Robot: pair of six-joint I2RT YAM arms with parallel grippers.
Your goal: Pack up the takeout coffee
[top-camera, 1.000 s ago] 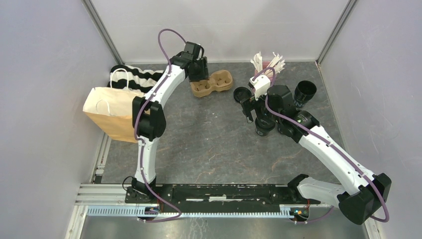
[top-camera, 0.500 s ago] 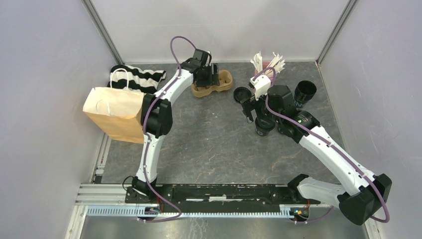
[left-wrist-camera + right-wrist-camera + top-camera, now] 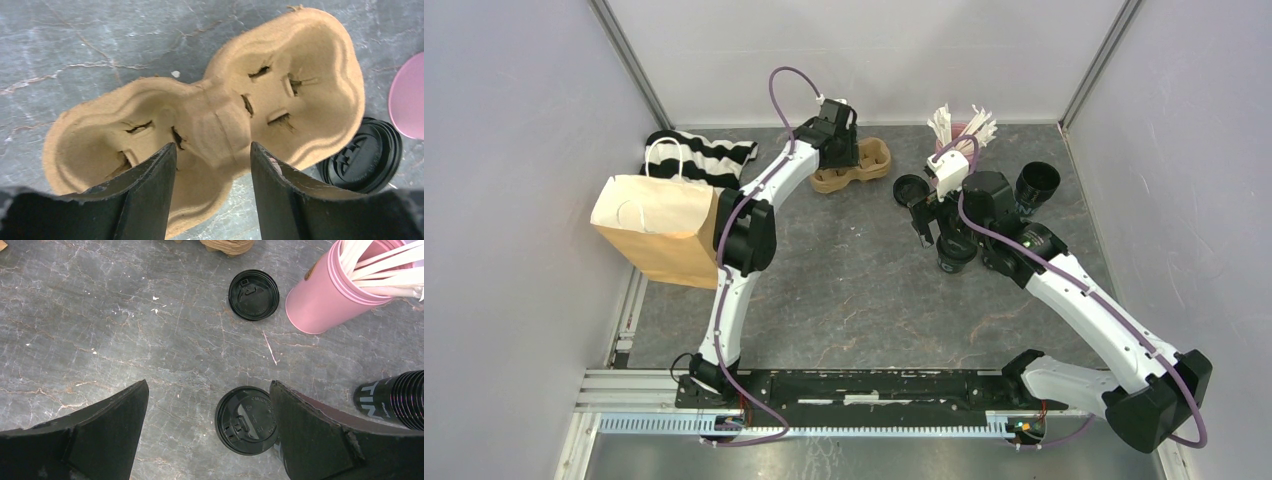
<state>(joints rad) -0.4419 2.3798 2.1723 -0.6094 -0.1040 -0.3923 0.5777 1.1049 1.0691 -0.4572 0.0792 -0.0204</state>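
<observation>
Brown pulp is all your left pincer point(image 3: 212, 146) has to work with: its fingers stand partly apart astride the middle ridge of the carrier tray point(image 3: 310, 75), and I can't see that they have clamped it. Both wells of the tray are empty.

Your right pincer point(image 3: 208, 385) gapes wide and holds nothing, poised over a black lid point(image 3: 247, 420). That lid may be seated on the standing cup point(image 3: 955, 256) under the arm, but from above you cannot be sure.

A stack of other cups stands lidless and upright near the pink cup of sticks point(image 3: 325, 300). A second lid point(image 3: 253, 294) lies loose on the bench point(image 3: 100, 315). The paper bag point(image 3: 652, 225) sits well apart at the left.

I'd judge you barely started. At least one cup needs its lid, cups need seating in the tray, and nothing seems packed yet.
</observation>
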